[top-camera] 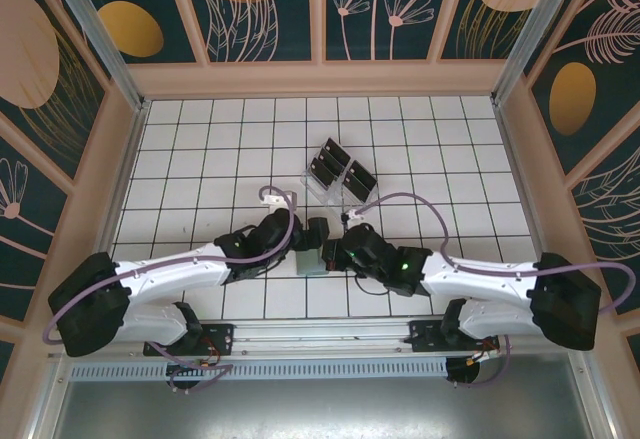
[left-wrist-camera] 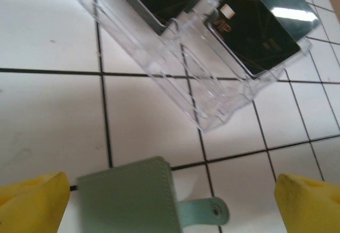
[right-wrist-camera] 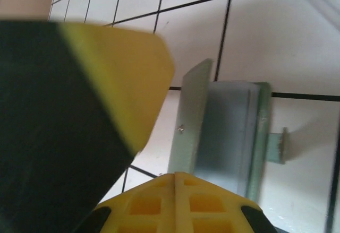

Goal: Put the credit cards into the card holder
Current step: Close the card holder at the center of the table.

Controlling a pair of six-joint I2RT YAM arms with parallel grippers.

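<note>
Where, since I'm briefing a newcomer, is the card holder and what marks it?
On the white gridded table, find the clear rack of dark cards. The card holder lies just on its near side: a small, opaque sage-green wallet with a snap tab.

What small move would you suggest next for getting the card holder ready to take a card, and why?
Probably lower the left pincer and close it on the card holder to steady it. It hangs open with the holder between its fingertips, while the shut right pincer sits at the holder's part-raised flap; the credit cards stand in the clear rack.
</note>
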